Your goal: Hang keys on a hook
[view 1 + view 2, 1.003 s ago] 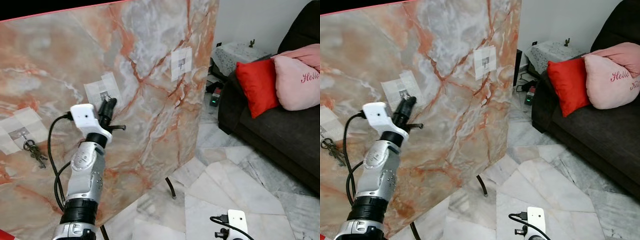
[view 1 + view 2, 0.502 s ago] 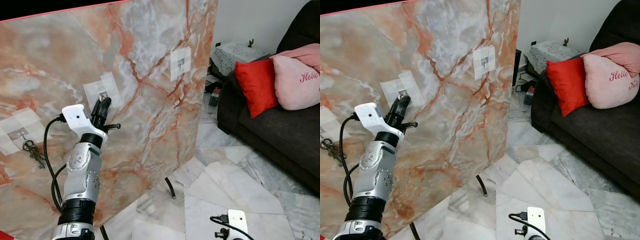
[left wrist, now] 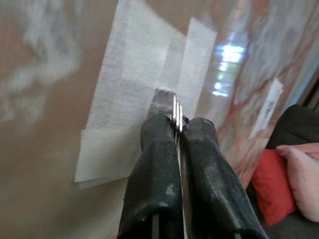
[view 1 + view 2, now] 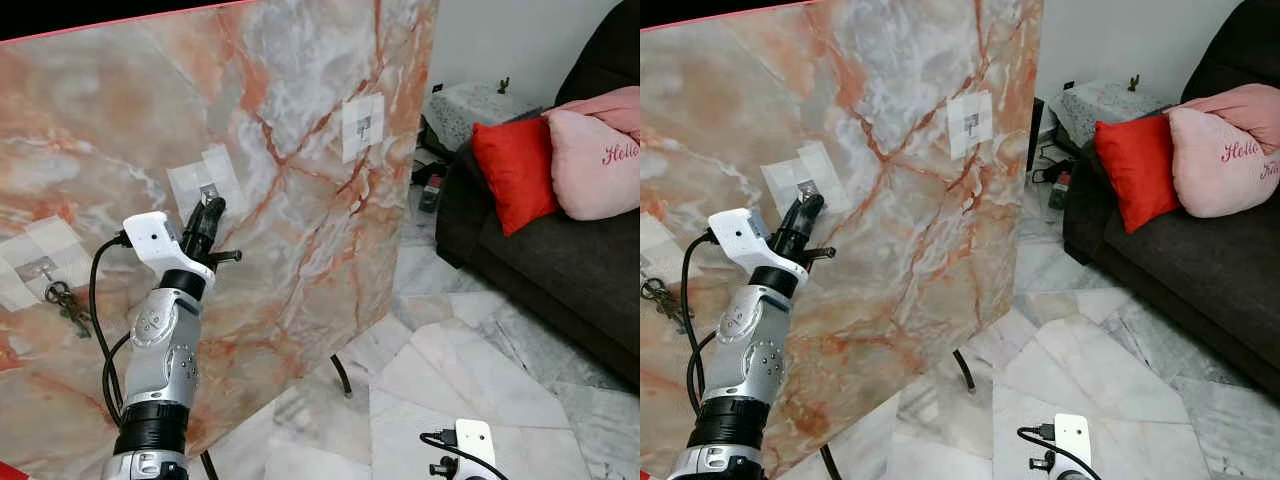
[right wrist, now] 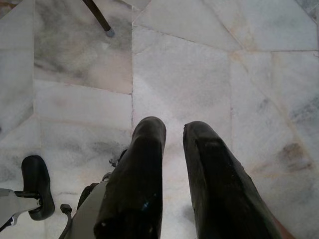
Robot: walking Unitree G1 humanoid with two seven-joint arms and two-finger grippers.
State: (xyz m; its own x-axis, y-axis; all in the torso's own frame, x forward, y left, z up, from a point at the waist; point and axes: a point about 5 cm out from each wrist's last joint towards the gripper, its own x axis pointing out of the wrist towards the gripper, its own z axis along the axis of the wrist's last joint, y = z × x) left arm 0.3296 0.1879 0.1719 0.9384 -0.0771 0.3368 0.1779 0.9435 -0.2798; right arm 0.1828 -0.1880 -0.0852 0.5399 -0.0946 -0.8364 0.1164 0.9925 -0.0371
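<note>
A tall marble-patterned board [image 4: 300,200] carries three small metal hooks, each on a taped paper patch. A bunch of keys [image 4: 68,305] hangs from the left hook [image 4: 40,266]. My left gripper [image 4: 210,207] is raised against the board with its tips just under the middle hook [image 4: 207,188]. In the left wrist view its fingers [image 3: 159,144] are shut on a thin metal key ring [image 3: 176,112] that touches the hook [image 3: 162,95]. The right hook [image 4: 362,125] is bare. My right gripper [image 5: 174,130] hangs low over the floor, fingers slightly apart and holding nothing.
A dark sofa [image 4: 560,270] with a red cushion [image 4: 515,170] and a pink cushion [image 4: 595,160] stands at the right. The board's black leg [image 4: 342,375] rests on the marble tile floor [image 4: 470,370]. A small cloth-covered table [image 4: 480,105] is behind.
My left gripper has barely moved, its tips still at the middle hook. The right arm has not moved.
</note>
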